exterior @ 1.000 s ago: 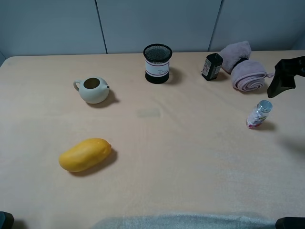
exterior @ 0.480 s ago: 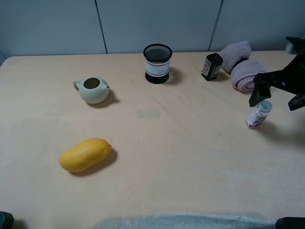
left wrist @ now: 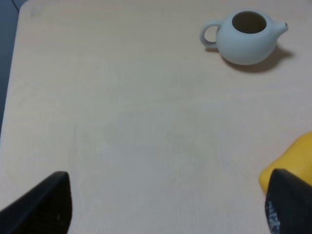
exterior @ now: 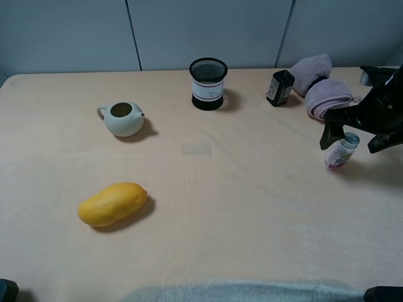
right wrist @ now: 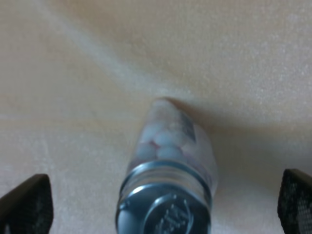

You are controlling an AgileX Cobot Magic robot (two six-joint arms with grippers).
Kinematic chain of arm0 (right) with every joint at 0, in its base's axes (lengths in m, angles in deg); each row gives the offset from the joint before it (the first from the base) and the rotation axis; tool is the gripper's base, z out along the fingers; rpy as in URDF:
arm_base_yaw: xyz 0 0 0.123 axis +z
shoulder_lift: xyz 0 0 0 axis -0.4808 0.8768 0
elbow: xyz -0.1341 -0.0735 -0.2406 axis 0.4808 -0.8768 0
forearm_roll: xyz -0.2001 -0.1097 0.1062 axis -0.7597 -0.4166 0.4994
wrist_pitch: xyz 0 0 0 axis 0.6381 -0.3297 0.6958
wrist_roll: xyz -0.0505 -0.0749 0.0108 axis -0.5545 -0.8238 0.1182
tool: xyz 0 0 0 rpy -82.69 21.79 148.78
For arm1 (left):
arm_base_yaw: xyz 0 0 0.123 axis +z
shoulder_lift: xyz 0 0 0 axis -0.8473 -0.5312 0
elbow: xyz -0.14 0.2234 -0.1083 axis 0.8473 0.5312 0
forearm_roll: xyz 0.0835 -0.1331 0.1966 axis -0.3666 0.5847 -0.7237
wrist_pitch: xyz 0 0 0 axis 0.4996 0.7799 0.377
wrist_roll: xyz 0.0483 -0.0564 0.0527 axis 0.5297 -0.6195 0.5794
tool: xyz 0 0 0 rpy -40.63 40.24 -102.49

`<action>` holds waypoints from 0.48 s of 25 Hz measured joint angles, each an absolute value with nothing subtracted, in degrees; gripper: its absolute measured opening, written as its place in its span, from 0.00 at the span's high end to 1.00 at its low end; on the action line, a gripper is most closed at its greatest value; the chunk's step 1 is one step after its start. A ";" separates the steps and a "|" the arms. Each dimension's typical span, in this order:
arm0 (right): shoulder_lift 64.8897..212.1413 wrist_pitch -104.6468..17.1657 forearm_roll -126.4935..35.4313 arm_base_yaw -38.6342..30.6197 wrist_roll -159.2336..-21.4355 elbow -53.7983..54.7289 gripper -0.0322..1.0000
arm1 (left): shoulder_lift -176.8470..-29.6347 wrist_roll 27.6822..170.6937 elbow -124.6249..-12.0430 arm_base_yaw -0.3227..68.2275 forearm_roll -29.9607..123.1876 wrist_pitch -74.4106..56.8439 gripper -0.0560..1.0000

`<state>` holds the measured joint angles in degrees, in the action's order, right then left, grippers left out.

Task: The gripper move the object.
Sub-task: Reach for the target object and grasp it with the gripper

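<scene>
The small clear bottle [exterior: 340,153] with a silver cap and pink-red label stands on the right side of the table. My right gripper [exterior: 356,139] is open and sits over the bottle's top, one black finger on each side of the cap, apart from it. In the right wrist view the bottle [right wrist: 170,161] fills the middle between the two fingertips [right wrist: 25,204] of the right gripper [right wrist: 161,207], with white pellets showing inside. My left gripper [left wrist: 165,209] is open and empty, low over the table's left front.
A yellow mango [exterior: 112,203] lies front left and a pale teapot [exterior: 124,118] stands behind it. A black mesh cup [exterior: 208,83], a dark square bottle [exterior: 279,87] and rolled pink towels [exterior: 324,94] stand along the back. The teapot [left wrist: 246,38] and mango edge [left wrist: 292,163] show in the left wrist view.
My right gripper has come in from the right edge, moved left and lower, and now straddles the bottle's cap. The bottle and the left arm have not moved.
</scene>
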<state>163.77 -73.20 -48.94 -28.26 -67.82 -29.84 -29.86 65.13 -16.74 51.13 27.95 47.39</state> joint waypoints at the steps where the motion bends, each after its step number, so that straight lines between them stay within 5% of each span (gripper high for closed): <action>1: 164.17 -72.86 -48.94 -28.26 -67.82 -29.84 0.30 | -29.86 65.13 -16.74 51.13 27.95 47.39 0.20; 12: 169.55 -69.65 -50.02 -28.26 -67.82 -29.79 0.30 | -29.86 65.13 -16.74 51.13 27.95 47.39 0.20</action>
